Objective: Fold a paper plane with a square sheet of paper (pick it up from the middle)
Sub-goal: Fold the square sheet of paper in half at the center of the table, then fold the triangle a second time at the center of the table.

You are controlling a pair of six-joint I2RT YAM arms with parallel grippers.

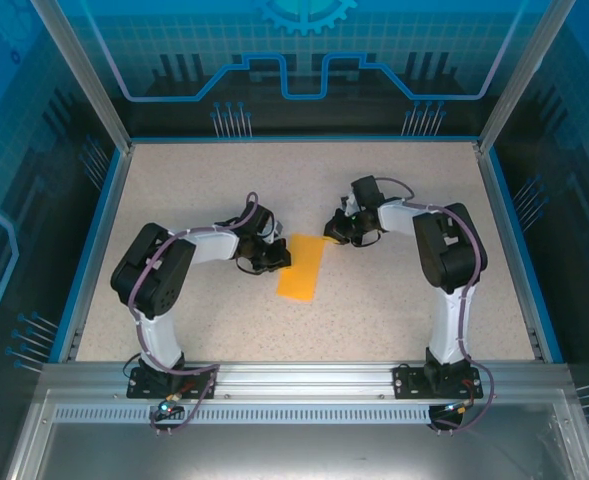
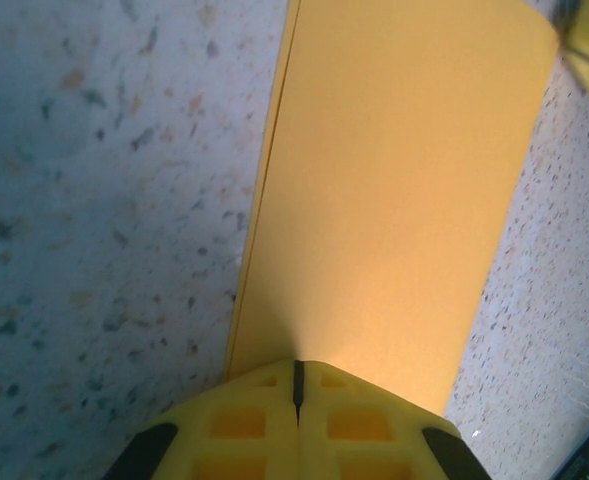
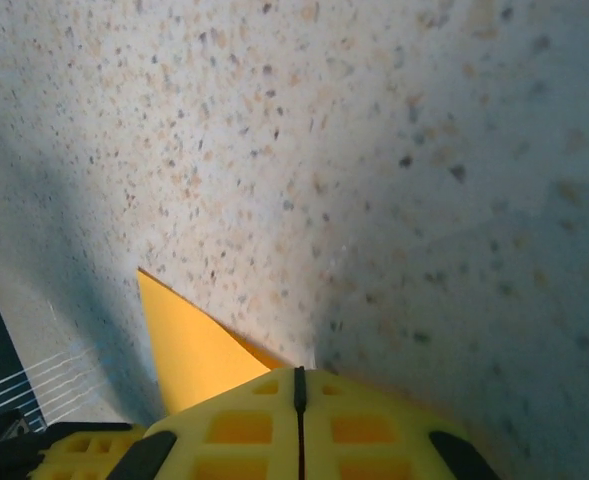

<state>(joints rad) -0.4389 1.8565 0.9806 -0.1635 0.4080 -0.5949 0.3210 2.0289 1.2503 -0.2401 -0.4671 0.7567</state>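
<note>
Your paper (image 1: 298, 267) lies halved; left gripper (image 1: 273, 262) and right gripper (image 1: 332, 233) sit closed at its edges; nose and wing folds remain.

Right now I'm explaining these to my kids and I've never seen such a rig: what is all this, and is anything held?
Two robot arms stand on a speckled table. The wide picture looks down from above; the other two come from a camera on each wrist, yellow fingers at the bottom. An orange sheet of paper, folded to a long strip, lies between them. The left gripper and right gripper are shut at its edges; pinching or just pressing, I cannot tell.
</note>
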